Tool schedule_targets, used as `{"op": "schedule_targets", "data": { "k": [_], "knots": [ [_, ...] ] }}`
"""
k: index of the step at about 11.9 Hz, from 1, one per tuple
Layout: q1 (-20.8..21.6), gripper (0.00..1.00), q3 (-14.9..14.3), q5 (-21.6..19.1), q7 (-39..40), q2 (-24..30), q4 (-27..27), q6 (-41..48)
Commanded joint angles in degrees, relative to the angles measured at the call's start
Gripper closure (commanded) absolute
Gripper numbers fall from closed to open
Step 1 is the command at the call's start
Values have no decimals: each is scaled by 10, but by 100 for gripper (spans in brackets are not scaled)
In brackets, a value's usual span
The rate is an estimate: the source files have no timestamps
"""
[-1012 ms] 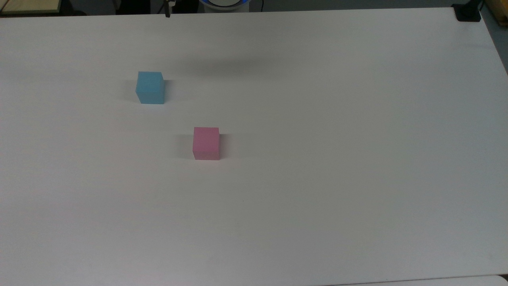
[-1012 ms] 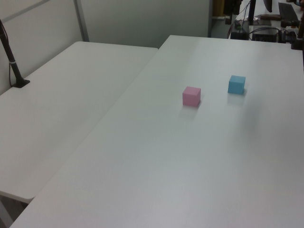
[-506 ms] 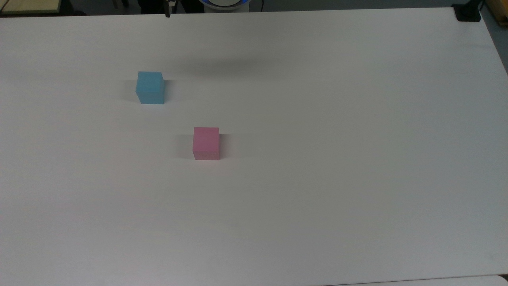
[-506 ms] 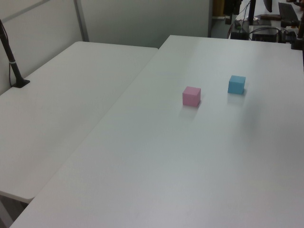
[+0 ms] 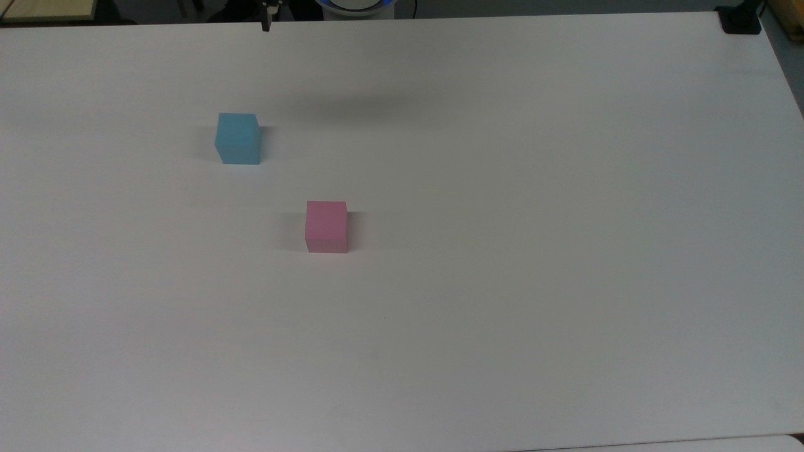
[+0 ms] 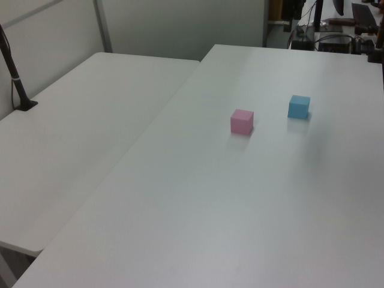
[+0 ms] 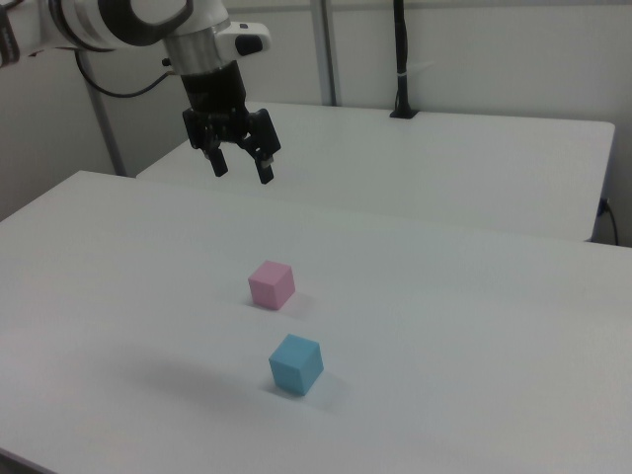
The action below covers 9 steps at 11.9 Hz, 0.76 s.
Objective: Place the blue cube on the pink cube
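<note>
We were at the approach step, nothing grasped. The hand [image 7: 240,164] hung high at the right view's upper left, fingers spread and empty. The small sky-blue foam cube [image 7: 296,364] sat on the white worktop [image 7: 474,326], near the pastel pink foam cube [image 7: 272,284] but apart. Next move, we judged: descend over blue, straddle it, close.

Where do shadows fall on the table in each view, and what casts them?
Top view: a soft dark smear lies up and right of the blue cube, nothing there casting it. Right view: a faint patch lies left of that cube, with the open pincer raised above the pink cube.
</note>
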State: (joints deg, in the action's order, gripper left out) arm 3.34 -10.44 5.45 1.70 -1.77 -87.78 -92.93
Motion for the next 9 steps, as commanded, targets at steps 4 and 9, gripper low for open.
{"op": "schedule_targets", "data": {
  "k": [4, 9],
  "knots": [
    [7, 0, 1, 7, 0, 0, -6, -23],
    [11, 0, 15, -10, -8, 6, 4, -18]
  ]
}}
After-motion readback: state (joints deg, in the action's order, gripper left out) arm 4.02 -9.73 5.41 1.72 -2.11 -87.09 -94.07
